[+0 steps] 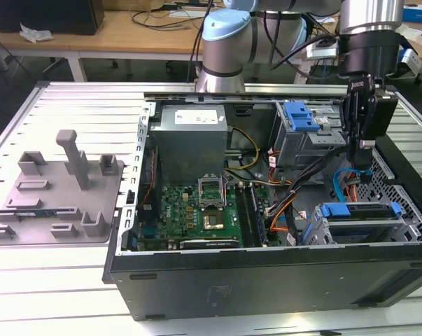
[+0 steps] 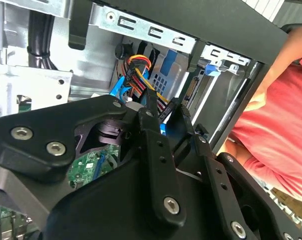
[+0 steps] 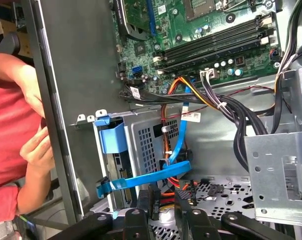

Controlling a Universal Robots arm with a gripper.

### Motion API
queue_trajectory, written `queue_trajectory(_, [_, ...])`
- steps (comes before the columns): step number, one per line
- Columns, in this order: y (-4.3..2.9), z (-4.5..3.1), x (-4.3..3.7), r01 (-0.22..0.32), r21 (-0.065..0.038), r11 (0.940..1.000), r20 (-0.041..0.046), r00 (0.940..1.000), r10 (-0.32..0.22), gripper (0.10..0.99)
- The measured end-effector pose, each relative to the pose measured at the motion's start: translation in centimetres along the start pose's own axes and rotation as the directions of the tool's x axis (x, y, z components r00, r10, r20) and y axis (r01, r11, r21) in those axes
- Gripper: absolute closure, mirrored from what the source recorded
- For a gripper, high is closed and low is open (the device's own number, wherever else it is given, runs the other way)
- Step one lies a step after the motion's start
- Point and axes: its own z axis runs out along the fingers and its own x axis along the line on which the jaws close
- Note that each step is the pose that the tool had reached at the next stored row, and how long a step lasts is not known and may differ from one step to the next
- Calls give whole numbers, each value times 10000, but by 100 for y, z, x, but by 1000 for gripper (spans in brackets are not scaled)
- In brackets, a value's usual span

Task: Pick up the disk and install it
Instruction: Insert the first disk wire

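In the exterior view my gripper (image 1: 365, 155) hangs from a tilted wrist, jaws slightly parted, holding nothing. The disk (image 1: 361, 218) sits in its bay (image 1: 409, 225) to one side of my tips, toward the exterior camera. In the first wrist view the disk (image 3: 115, 165) lies apart, off to one side.

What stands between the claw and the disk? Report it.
A blue cable loops just above the disk, under the open claw toward the exterior view's left; coloured wires run beside it. Nothing else visible.

One computer case (image 1: 266, 280), one grey fixture (image 1: 57, 203), one motherboard (image 1: 190, 213) — and one arm (image 1: 224, 63)
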Motion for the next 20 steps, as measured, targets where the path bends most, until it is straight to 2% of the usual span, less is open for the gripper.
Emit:
queue_trajectory(6, [0, 20, -4, 0, 3, 10000, -28, 10000, 0, 745])
queue_trajectory(17, [-18, 35, -24, 11, 45, 10000, -251, 9997, -10, 745])
queue_trajectory(18, [-18, 36, -26, 11, 47, 10000, -262, 9997, -10, 831])
queue_trajectory(19, [-17, 37, -28, 12, 49, 10000, -271, 9996, -11, 831])
queue_trajectory(20, [-16, 37, -32, 12, 51, 10000, -285, 9996, -11, 894])
